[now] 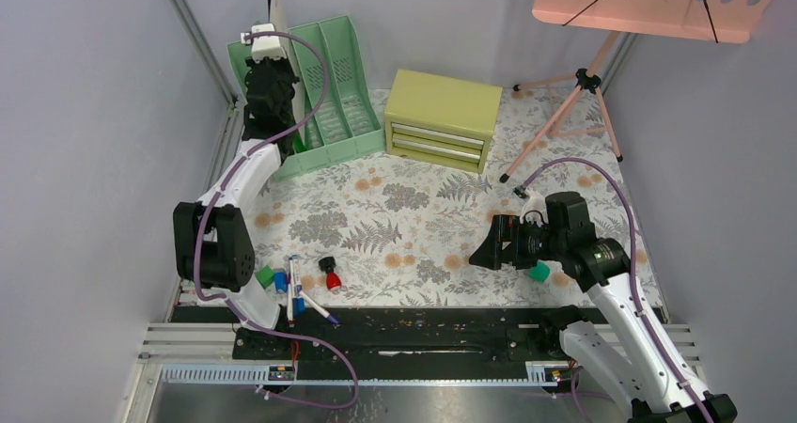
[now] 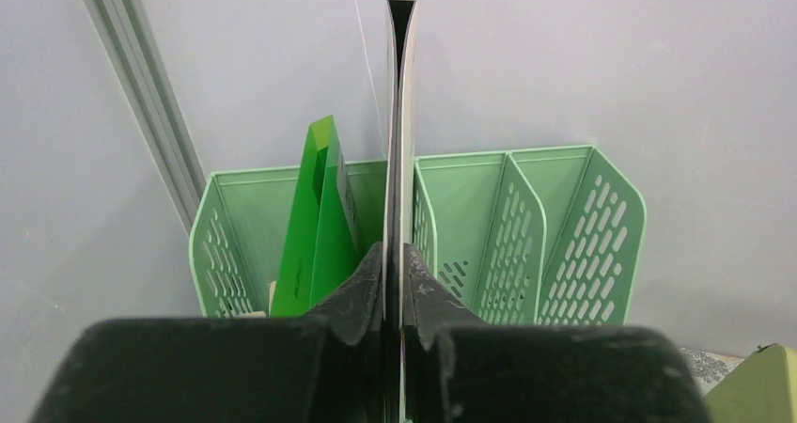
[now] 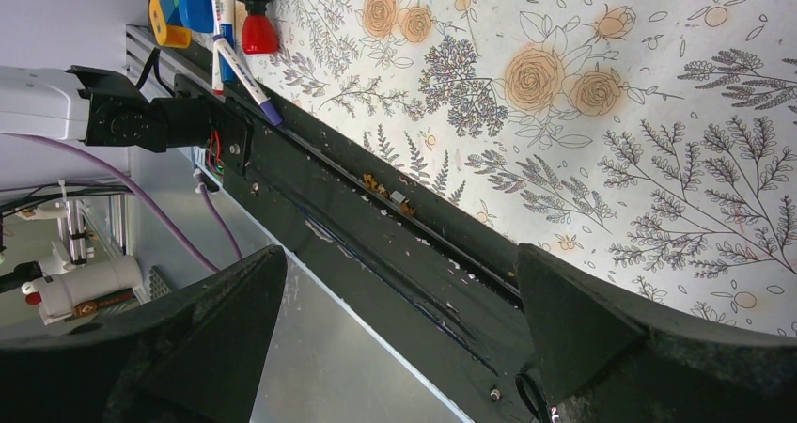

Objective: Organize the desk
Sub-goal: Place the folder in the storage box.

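Note:
The desk [image 1: 414, 218] has a pale cover printed with ferns and orange flowers. My left gripper [image 1: 270, 73] [image 2: 395, 250] is shut on a thin black-and-white book [image 2: 401, 113] [image 1: 276, 17], held upright on edge over the mint-green file rack [image 1: 340, 92] [image 2: 526, 226]. A bright green folder [image 2: 315, 221] stands in the rack's left slot. My right gripper [image 1: 492, 244] [image 3: 399, 254] hovers open and empty above the desk's right side, facing left across the desk. Pens [image 1: 294, 289] [image 3: 237, 56], a red-and-black stamp [image 1: 331, 274] [image 3: 257, 30] and small green [image 1: 266, 275] and blue blocks [image 1: 280, 280] lie at the front left.
A yellow-green drawer chest [image 1: 442, 118] stands at the back centre. A pink tripod stand [image 1: 585, 83] occupies the back right corner. A green block [image 1: 539, 272] lies under my right arm. A black rail [image 1: 423, 324] [image 3: 395, 226] runs along the near edge.

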Robot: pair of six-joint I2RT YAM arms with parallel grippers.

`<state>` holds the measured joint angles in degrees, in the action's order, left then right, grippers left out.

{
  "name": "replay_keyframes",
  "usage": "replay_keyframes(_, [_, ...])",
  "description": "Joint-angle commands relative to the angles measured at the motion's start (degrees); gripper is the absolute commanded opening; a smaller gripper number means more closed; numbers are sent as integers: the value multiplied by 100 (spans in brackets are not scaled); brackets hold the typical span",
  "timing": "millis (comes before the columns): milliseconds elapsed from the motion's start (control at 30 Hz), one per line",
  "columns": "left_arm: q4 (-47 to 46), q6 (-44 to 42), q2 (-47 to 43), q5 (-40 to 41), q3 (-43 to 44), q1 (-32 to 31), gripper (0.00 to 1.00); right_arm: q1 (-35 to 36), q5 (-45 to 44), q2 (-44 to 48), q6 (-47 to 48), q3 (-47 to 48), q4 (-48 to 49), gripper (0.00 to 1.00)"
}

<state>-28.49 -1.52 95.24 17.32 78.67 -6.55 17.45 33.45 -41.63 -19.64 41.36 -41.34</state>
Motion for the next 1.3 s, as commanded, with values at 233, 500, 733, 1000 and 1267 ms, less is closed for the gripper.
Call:
replay_keyframes(233, [-1275,-33,68,-64,-703,60,0,-22,-1,3,-11,-34,65,99])
replay_keyframes(500, [-1470,-19,37,-73,-860,58,0,-23,43,30,-35,-61,104,99])
replay_keyframes(733, [-1858,-120,25,-454,-712,60,0,-25,41,-2,-29,-60,108,99])
replay_keyframes(1000, [-2288,-270,251,-243,-342,58,0,-23,51,-29,-19,-54,104,99])
replay_keyframes(1267, [-2597,-256,660,123,-192,57,0,-23,40,-6,-24,-58,82,100])
